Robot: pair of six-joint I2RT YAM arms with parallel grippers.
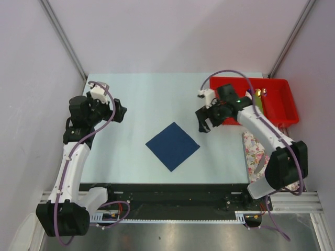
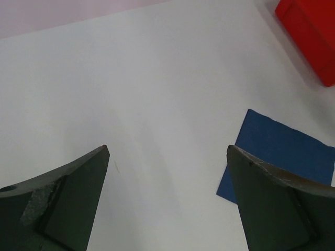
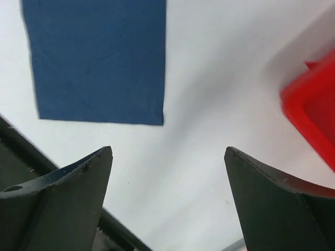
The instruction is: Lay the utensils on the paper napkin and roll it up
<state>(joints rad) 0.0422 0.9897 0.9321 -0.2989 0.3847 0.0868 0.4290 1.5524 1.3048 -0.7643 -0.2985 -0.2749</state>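
This looks like a robot lab, not a home. A white left arm (image 1: 70, 162) and right arm (image 1: 261, 128) are bolted to a metal rail (image 1: 178, 196) at the edge of a plain pale bench (image 1: 136, 99). Bare white walls (image 1: 172, 31) and thin metal poles (image 1: 63, 36) box it in. Purple wires (image 1: 89, 136) hang off the arms.

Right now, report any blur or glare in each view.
Top external view: evenly lit and sharp, faint sheen on the metal plate. Left wrist view: the flat dark blue paper napkin is crisp, the white table nearly washed out. Right wrist view: the red plastic bin is blurred, the napkin sharp-edged.
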